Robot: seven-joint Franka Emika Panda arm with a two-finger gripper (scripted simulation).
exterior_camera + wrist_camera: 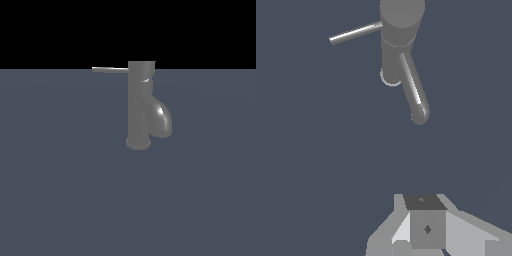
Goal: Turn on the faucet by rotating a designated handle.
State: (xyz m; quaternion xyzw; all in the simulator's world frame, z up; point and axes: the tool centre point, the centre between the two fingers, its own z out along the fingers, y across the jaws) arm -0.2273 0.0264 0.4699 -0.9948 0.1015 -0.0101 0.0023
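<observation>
The dark grey faucet [139, 102] stands upright on its round base flange, its curved spout [161, 118] turned down toward the exterior view's right. The handle [110, 69], a thin flat grey lever, sticks out level from the top cap toward the exterior view's left. The wrist view looks down on the faucet [401, 25], the handle [355, 32] and the spout [415, 95]. My gripper [426, 215] shows only in the wrist view, fingers together and holding nothing. It is well apart from the faucet and touches neither the handle nor the spout. It is out of the exterior view.
The faucet stands on a flat dark blue-grey floor [65, 190] that stretches all around it. A black background lies beyond the floor's far edge. No other objects show.
</observation>
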